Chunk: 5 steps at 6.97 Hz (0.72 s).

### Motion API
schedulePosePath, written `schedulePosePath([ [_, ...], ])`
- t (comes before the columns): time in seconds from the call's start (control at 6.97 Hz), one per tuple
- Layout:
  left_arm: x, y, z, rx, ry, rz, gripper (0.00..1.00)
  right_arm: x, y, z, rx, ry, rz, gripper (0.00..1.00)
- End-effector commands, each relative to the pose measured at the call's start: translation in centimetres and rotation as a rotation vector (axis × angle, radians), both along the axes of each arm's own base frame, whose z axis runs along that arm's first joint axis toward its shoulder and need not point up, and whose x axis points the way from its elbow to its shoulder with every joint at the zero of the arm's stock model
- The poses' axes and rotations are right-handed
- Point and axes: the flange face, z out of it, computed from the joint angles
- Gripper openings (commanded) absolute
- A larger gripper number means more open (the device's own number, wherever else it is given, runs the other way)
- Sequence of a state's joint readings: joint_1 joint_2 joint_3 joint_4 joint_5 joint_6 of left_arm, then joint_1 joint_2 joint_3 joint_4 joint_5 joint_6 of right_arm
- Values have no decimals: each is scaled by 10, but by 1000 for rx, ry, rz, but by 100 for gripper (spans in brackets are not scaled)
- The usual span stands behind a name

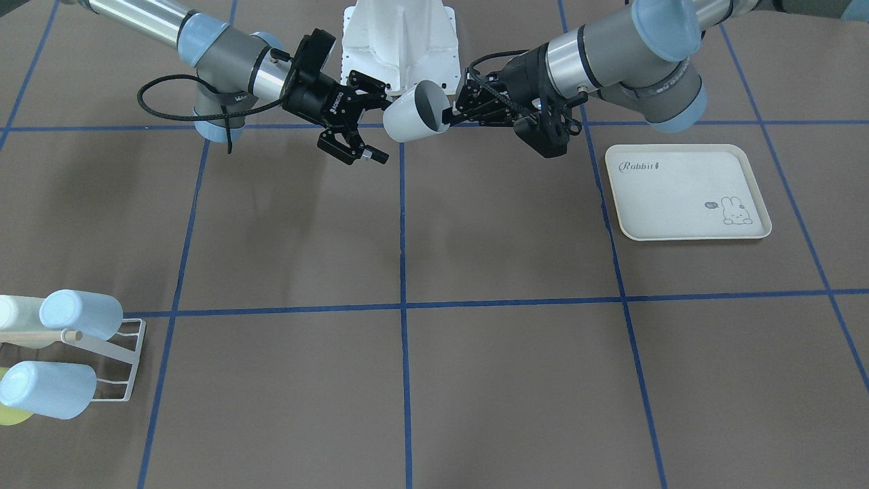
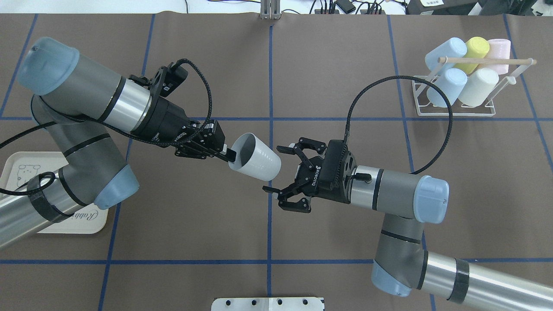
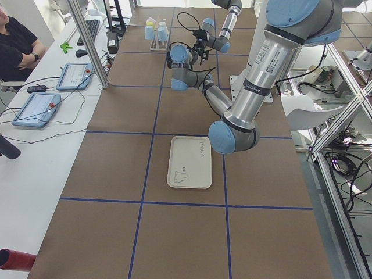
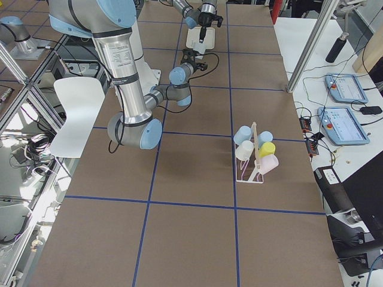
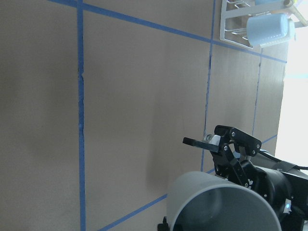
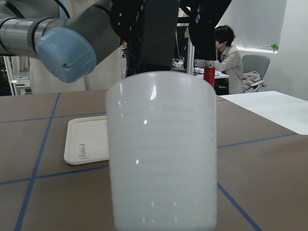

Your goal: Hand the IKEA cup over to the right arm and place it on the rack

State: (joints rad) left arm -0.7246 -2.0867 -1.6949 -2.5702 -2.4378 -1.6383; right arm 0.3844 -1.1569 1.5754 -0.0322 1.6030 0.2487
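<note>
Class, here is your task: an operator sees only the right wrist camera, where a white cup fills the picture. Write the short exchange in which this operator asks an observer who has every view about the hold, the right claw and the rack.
Operator: What is holding this cup?
Observer: The left claw is shut on the rim of the cup, with one finger inside the mouth.
Operator: Is my right claw ready?
Observer: The right claw is wide open, its fingertips about level with the cup's base and not closed on it.
Operator: Where is the rack?
Observer: The rack stands at the far right of the overhead view and holds five other cups.
</note>
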Motion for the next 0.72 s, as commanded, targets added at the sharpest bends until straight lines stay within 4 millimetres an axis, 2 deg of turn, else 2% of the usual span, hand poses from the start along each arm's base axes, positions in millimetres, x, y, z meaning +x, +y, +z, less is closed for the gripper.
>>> schedulePosePath([
  [0.0,15,5,-2,-3,1,-10,0,0,1,-2,1,-3,-1,98],
  [0.29,22,8,-1,-6,-2,-6,0,-1,1,-3,1,-5,-3,96],
  [0.57,27,8,1,-9,-6,-10,0,-1,2,-3,1,-5,-6,81],
])
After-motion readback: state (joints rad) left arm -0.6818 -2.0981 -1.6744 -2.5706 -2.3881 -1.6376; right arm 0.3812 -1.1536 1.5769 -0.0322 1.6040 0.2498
